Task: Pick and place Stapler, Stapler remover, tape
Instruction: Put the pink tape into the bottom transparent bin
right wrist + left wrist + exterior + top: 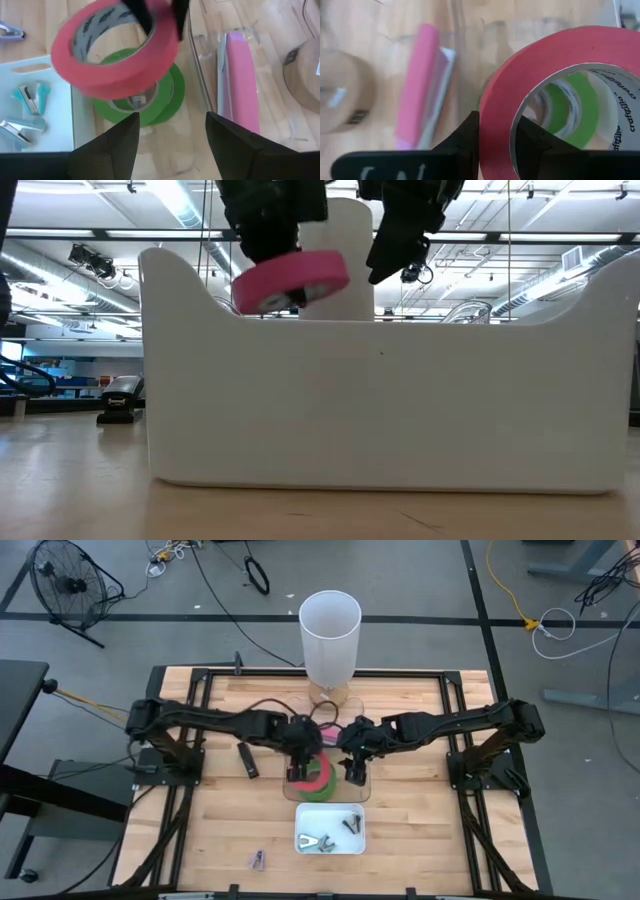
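Above the green tape roll [150, 100], we see the pink tape roll [115, 55] held clear of the table by the left gripper [495, 135], its fingers closed across the roll's wall, one inside the core and one outside. We judge the roll light and rigid, with a smooth rim; a pinch through the wall suits it. Just beside it, the pink stapler [240, 80] lies in a clear tray [200, 75]. The right gripper [172, 130] hovers nearby, fingers spread, holding nothing. Staple removers [30, 97] lie in the white bin [330, 829].
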### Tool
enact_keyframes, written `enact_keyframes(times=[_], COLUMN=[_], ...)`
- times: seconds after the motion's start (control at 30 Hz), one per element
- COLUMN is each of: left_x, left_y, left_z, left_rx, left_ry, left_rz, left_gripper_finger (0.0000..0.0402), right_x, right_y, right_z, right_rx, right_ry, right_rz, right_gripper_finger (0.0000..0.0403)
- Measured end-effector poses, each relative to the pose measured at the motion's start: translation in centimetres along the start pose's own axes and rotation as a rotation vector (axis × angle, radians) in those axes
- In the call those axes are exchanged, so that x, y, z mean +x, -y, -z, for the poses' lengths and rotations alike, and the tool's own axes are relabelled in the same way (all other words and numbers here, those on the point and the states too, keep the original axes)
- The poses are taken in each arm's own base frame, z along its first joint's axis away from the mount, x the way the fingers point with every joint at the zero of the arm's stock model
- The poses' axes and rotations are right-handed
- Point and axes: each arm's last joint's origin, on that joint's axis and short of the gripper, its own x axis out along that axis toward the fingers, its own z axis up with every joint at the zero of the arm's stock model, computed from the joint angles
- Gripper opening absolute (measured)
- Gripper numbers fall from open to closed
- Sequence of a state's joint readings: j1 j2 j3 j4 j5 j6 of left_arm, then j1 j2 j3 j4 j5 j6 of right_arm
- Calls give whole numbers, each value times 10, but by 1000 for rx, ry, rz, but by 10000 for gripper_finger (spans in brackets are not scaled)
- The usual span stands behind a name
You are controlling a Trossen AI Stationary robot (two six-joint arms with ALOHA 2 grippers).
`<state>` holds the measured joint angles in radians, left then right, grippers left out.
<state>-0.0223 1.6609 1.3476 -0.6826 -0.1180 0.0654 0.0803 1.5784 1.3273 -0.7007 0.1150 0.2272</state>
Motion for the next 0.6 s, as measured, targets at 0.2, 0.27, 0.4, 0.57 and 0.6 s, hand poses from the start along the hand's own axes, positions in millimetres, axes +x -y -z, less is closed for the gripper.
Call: enact_keyframes(times=[0.2, 0.27, 0.4, 0.57, 0.6], left_x=[35, 42, 56, 65, 66], left_y=[6, 5, 2, 1, 1], left_z=[1, 1, 4, 5, 5], left_rx=[36, 35, 28, 19, 18], left_ry=[-43, -54, -85, -90, -93], left_rz=[59, 58, 53, 66, 66], left_gripper_finger=[83, 83, 83, 90, 104], right_x=[0, 0, 3, 4, 4], right_y=[0, 0, 1, 1, 1], right_z=[2, 2, 6, 7, 7], right_rx=[-3, 4, 15, 21, 21], right_ry=[-21, -24, -37, -47, -48], right_rz=[2, 3, 8, 11, 11], right_gripper_finger=[228, 228, 228, 228, 228])
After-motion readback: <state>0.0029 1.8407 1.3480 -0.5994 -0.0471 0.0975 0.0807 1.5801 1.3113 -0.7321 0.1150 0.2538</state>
